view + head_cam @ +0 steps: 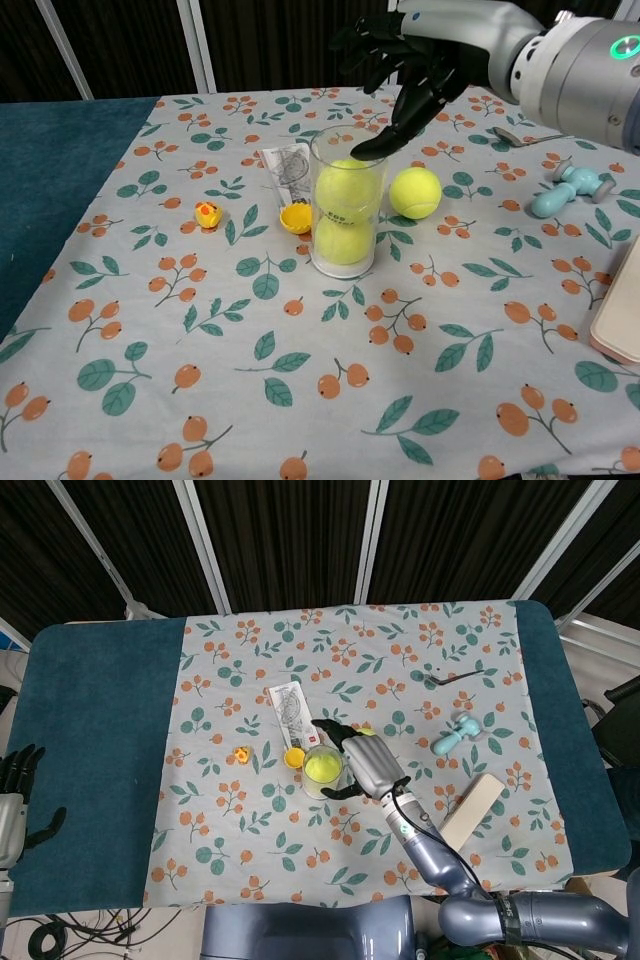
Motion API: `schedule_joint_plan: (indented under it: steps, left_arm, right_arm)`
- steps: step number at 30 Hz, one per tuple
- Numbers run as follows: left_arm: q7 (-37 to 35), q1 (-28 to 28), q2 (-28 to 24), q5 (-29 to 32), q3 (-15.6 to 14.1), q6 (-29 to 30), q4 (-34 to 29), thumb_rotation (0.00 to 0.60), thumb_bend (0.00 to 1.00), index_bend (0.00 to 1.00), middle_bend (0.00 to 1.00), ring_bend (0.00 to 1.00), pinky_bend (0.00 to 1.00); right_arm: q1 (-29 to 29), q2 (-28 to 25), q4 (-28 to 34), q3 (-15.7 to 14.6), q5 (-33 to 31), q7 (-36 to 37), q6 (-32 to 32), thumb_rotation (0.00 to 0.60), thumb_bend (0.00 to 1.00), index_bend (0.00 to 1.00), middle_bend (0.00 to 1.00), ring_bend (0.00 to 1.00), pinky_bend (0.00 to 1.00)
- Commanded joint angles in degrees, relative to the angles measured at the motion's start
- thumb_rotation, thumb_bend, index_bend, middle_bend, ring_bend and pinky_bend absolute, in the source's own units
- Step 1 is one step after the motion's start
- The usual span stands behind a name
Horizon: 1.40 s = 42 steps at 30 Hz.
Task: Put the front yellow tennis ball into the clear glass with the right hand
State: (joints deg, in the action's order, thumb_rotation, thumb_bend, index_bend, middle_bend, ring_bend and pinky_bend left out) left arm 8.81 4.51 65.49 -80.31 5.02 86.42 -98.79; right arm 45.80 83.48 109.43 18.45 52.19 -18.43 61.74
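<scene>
The clear glass (346, 205) (322, 772) stands upright on the floral cloth with two yellow tennis balls stacked inside; the upper ball (350, 189) sits just below the rim. My right hand (405, 62) (364, 762) hovers over the glass's right side, fingers spread and holding nothing. A third yellow tennis ball (415, 192) lies on the cloth just right of the glass. My left hand (18, 790) rests far off at the table's left edge, fingers apart and empty.
Beside the glass on its left lie a small orange cup (294, 217), a tiny yellow toy (207, 213) and a printed card (286, 165). To the right are a teal tool (568, 187), a spoon (525, 136) and a pale block (474, 808).
</scene>
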Motion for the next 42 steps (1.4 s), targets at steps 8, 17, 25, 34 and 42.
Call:
schedule_joint_plan:
  steps: [8, 17, 25, 34, 42]
  left_arm:
    - [0.22, -0.10, 0.14, 0.23, 0.17, 0.30, -0.07, 0.600, 0.31, 0.03, 0.03, 0.00, 0.00]
    - [1.02, -0.13, 0.37, 0.14, 0.12, 0.52, -0.30, 0.600, 0.31, 0.03, 0.03, 0.00, 0.00]
    - [1.68, -0.28, 0.47, -0.14, -0.02, 0.90, -0.46, 0.600, 0.31, 0.03, 0.03, 0.00, 0.00]
    - [2.08, -0.27, 0.63, -0.48, -0.27, 0.84, -0.51, 0.600, 0.31, 0.03, 0.03, 0.00, 0.00]
    - [2.48, -0.22, 0.93, -0.66, -0.25, 0.95, -0.44, 0.600, 0.31, 0.03, 0.03, 0.00, 0.00]
  right_arm:
    - [-5.90, -12.80, 8.03, -5.98, 7.31, -5.31, 4.36, 0.600, 0.07, 0.07, 0.04, 0.13, 0.27]
    - [-17.20, -22.34, 9.14, -14.87, 17.96, -11.37, 17.46, 0.600, 0.07, 0.06, 0.03, 0.11, 0.26]
    - [-27.32, -19.71, -0.93, -20.70, 27.97, -7.68, 28.37, 0.600, 0.08, 0.04, 0.02, 0.11, 0.26]
    - [-33.06, -17.51, -12.32, -22.65, 29.52, 1.87, 29.73, 0.600, 0.08, 0.04, 0.02, 0.11, 0.26]
    - [-33.94, -17.53, -19.59, -22.01, 30.49, 10.65, 26.77, 0.600, 0.09, 0.04, 0.02, 0.11, 0.26]
